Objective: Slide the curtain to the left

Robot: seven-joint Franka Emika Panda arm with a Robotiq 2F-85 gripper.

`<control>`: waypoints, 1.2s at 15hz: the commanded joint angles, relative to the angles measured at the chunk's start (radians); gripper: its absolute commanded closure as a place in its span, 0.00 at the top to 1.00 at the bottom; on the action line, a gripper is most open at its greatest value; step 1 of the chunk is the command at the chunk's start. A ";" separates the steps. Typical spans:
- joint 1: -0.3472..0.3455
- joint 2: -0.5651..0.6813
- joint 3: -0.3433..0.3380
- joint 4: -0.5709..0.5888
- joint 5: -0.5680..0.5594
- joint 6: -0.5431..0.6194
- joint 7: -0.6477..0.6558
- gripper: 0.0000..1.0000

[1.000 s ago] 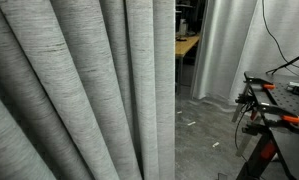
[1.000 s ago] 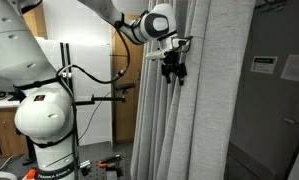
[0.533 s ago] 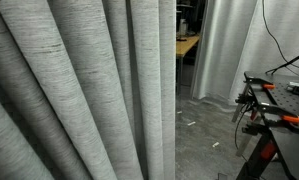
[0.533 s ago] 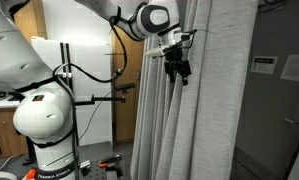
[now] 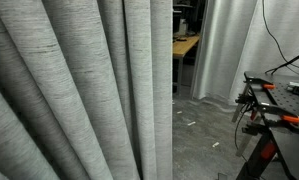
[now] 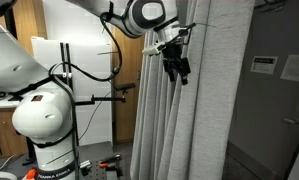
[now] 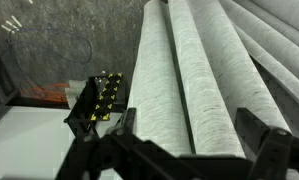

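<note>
The light grey woven curtain hangs in deep vertical folds and fills the left of an exterior view, its free edge near the middle. In an exterior view it hangs beside the arm. My gripper is pressed against its folds at upper height. In the wrist view the curtain runs as thick rolls away from the camera. My gripper is open, with two folds lying between its fingers.
A smoother white curtain hangs behind at the right. A black table with orange clamps stands at the right, a wooden desk behind the gap. The robot base and a wooden door are left of the curtain.
The wrist has swung a little to the left and the gripper has tilted against the folds. The curtain's free edge has shifted slightly left.
</note>
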 commanded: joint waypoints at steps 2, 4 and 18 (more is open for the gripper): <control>-0.008 -0.113 -0.018 -0.075 0.021 -0.039 -0.049 1.00; -0.003 -0.134 -0.024 -0.092 0.029 -0.061 -0.061 1.00; -0.011 -0.098 -0.010 -0.076 0.026 -0.078 -0.058 1.00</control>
